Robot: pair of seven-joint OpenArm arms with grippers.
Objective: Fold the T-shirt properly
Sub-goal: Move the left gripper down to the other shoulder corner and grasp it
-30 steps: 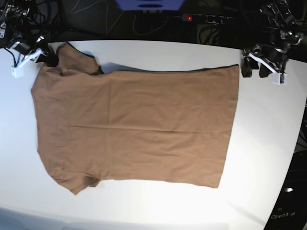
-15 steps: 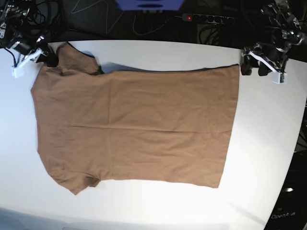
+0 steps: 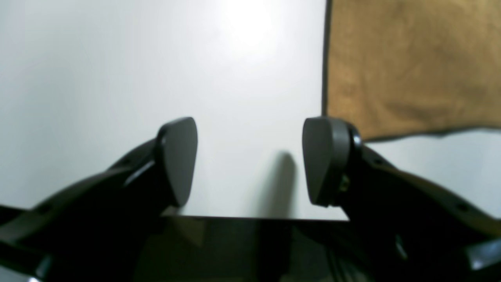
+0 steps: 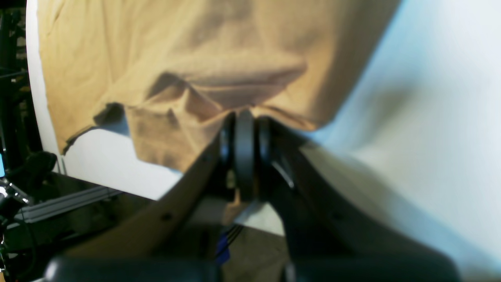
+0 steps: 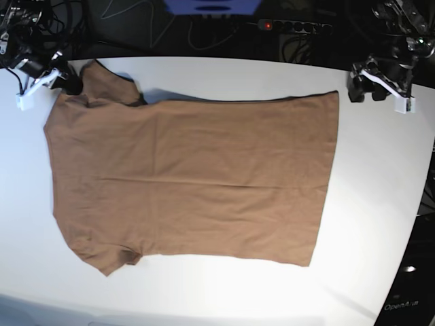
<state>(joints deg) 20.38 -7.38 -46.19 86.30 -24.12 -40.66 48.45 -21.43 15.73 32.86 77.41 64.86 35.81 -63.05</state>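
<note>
T-shirt spread flat on desk, plain brown, lightly creased, both sleeves sticking out. Right end effector clamped on bunched shoulder cloth; left end effector gaping, empty, just beside hem corner. Risk: one-sided pull, likely dragging or skewing the cloth.

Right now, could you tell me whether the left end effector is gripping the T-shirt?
No, the left end effector is open over bare table, with the brown T-shirt lying off to its side.

White table, brown T-shirt spread flat across it
</note>
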